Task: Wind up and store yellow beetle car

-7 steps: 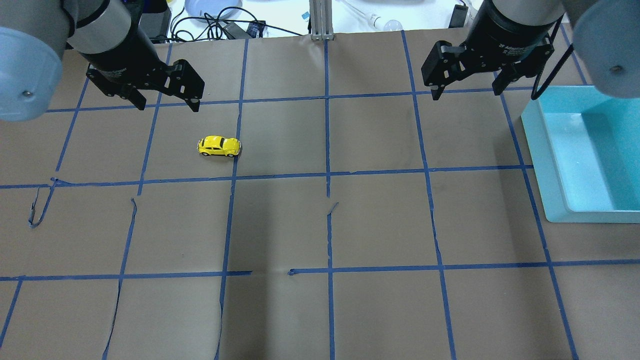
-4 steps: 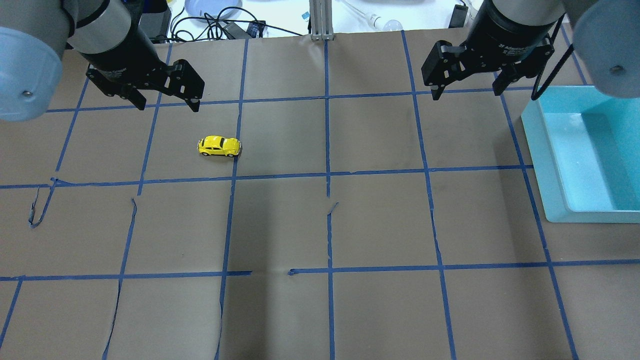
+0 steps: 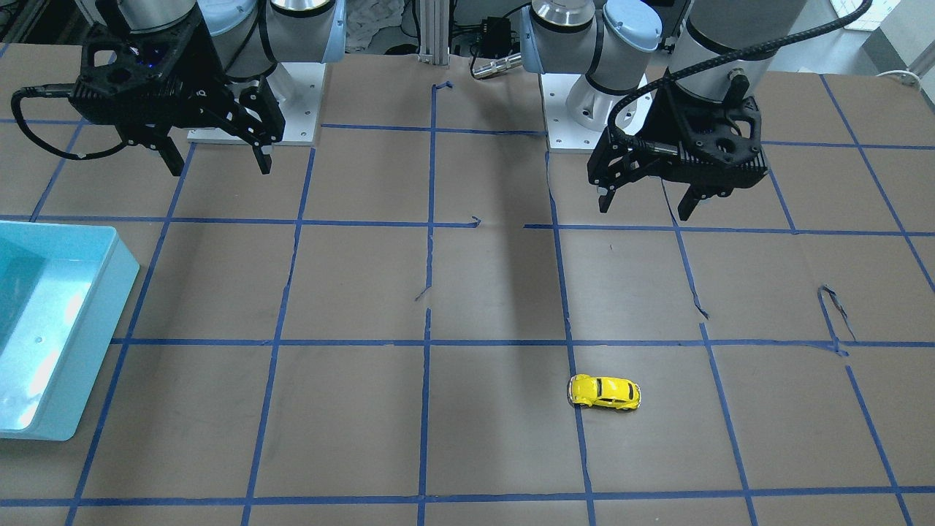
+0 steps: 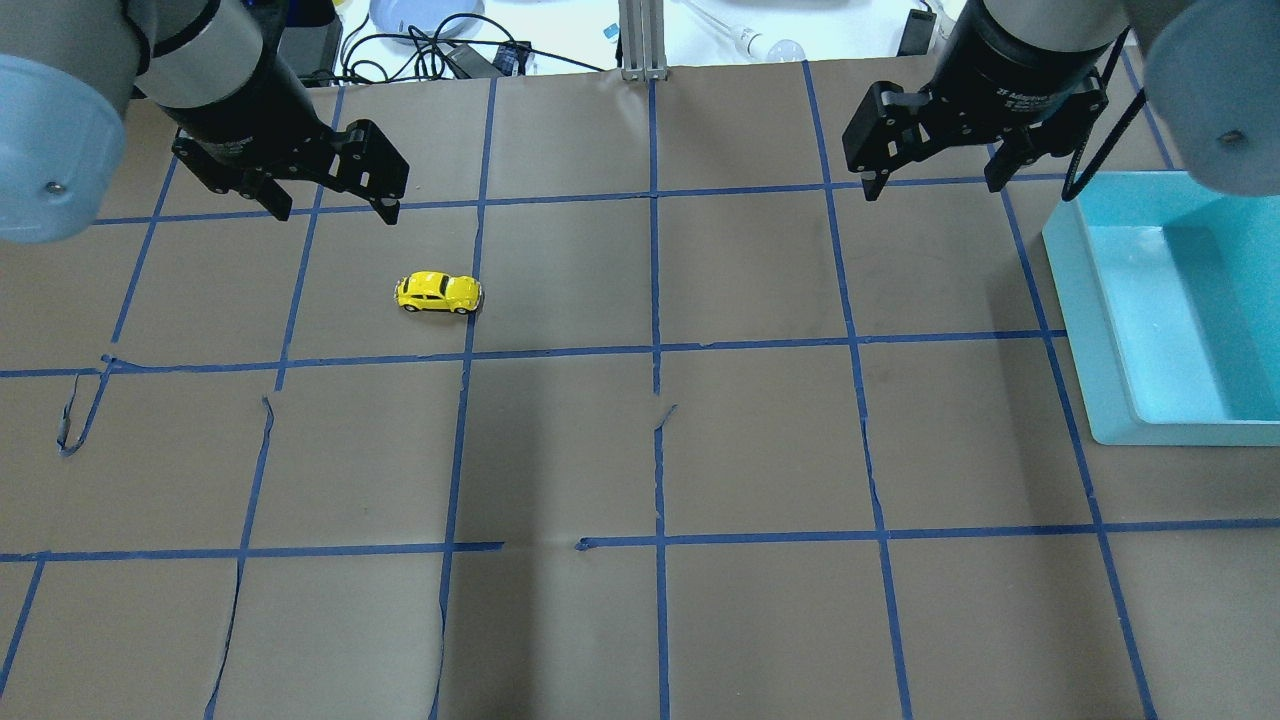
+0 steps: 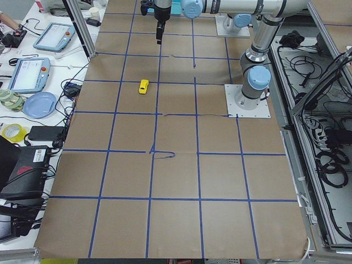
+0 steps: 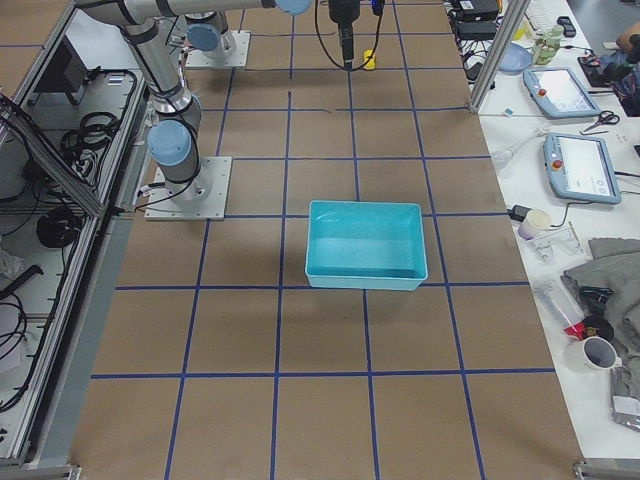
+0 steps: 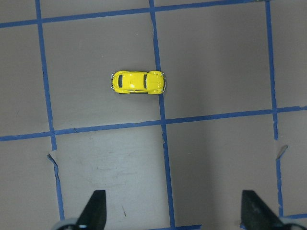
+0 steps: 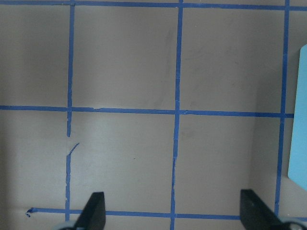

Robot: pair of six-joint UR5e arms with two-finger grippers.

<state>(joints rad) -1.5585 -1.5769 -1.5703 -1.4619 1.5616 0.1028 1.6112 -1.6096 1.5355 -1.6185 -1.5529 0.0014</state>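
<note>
The yellow beetle car (image 4: 439, 293) stands on its wheels on the brown paper, left of centre, beside a blue tape line. It also shows in the front view (image 3: 604, 392), the left wrist view (image 7: 138, 82) and the exterior left view (image 5: 143, 86). My left gripper (image 4: 335, 207) hangs open and empty above the table, a short way from the car toward the far edge; it also shows in the front view (image 3: 644, 208). My right gripper (image 4: 935, 185) is open and empty at the far right, beside the teal bin (image 4: 1075, 300).
The teal bin (image 3: 124, 270) is empty and sits on the right part of the table. Blue tape lines grid the paper, with loose torn ends (image 4: 75, 420). Cables and a plate (image 4: 420, 20) lie beyond the far edge.
</note>
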